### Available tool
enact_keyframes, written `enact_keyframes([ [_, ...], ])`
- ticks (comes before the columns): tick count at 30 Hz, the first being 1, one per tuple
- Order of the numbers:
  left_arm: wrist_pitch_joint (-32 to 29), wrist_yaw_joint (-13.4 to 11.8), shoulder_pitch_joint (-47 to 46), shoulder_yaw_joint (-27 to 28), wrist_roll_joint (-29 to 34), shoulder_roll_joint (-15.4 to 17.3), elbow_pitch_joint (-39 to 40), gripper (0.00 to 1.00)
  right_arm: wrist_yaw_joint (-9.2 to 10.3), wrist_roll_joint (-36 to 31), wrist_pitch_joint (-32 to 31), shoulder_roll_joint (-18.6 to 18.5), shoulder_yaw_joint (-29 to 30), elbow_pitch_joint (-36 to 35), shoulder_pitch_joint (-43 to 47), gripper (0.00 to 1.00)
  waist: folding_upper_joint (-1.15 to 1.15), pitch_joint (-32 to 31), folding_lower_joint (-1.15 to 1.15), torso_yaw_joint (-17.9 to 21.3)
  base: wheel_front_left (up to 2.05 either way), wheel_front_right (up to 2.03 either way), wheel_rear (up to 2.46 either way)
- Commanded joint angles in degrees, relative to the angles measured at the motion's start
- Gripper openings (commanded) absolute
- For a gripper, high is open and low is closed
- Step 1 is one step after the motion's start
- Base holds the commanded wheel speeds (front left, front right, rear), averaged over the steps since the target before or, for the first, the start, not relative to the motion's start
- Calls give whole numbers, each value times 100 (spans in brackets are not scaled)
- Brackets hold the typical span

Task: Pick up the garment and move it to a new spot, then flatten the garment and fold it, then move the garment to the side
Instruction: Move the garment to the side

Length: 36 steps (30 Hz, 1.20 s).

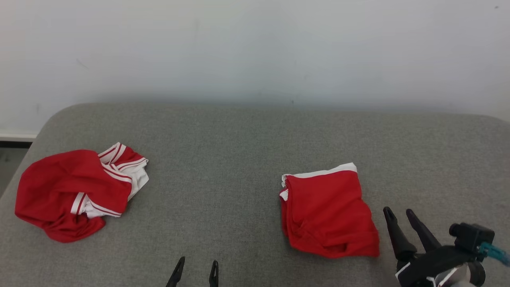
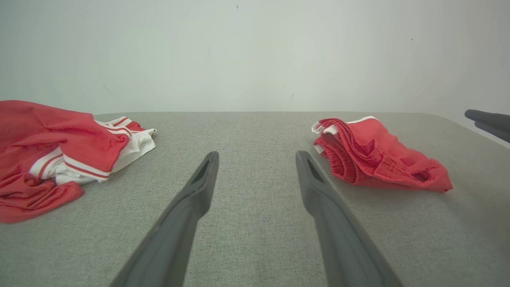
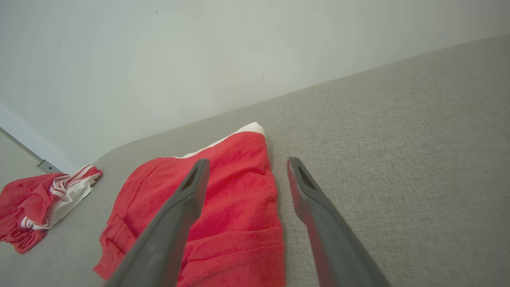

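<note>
Matt red cloth garment point(image 1: 328, 213), woven table point(image 1: 223, 159).

Observed on the right gripper point(image 1: 398, 210): two long black fingers, each tapering to a narrow blunt tip, set in a black moulded base point(image 1: 434, 257). White edging point(image 1: 401, 271) runs along the lower corner of that base. A boxy black camera housing point(image 1: 471, 235) with a short round barrel is mounted at the wrist. A teal cable point(image 1: 495, 252) leaves its outer side. A round black joint cap point(image 1: 477, 273) sits below it.

The left gripper point(image 1: 198, 261) has the same slim, pointed black fingers. Seen close in the left wrist view, the fingers point(image 2: 185, 211) are matt dark grey. Each has an elongated recess in its inner face just behind the tip.
</note>
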State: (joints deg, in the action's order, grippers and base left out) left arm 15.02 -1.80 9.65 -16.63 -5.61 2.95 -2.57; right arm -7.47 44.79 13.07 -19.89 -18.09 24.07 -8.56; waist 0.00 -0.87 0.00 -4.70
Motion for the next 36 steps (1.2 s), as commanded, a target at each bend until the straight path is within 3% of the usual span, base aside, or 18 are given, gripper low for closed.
enact_keyframes([
  [1,8,-2,-101,-21,5,-9,5,100,-3,151,-93,-83,-69,55,-134,100,0,243,0,-180,0,0,0],
  [10,8,-33,-632,-272,-112,-9,9,100,-3,1864,-1194,-690,-555,548,-1184,100,0,994,0,-516,0,0,0],
  [22,7,-108,-975,-321,-178,-10,-54,100,-2,2885,-2360,-1063,-1236,646,-1518,100,0,1308,0,-570,0,0,0],
  [25,8,-103,-1008,-341,-181,-9,-58,100,-2,3019,-2409,-1104,-1331,572,-1547,25,0,1324,0,-547,0,0,0],
  [26,7,-103,-1020,-345,-178,-9,-59,100,-2,3034,-2358,-1131,-1351,535,-1568,6,0,1331,0,-539,0,0,0],
  [27,7,-101,-1036,-346,-173,-9,-62,100,-2,3065,-2329,-1154,-1370,511,-1575,0,0,1336,0,-531,0,0,0],
  [36,8,-33,-983,-247,-27,-10,-106,100,-3,3208,-1794,-1427,-1514,135,-1590,0,0,1300,0,-255,0,0,0],
])
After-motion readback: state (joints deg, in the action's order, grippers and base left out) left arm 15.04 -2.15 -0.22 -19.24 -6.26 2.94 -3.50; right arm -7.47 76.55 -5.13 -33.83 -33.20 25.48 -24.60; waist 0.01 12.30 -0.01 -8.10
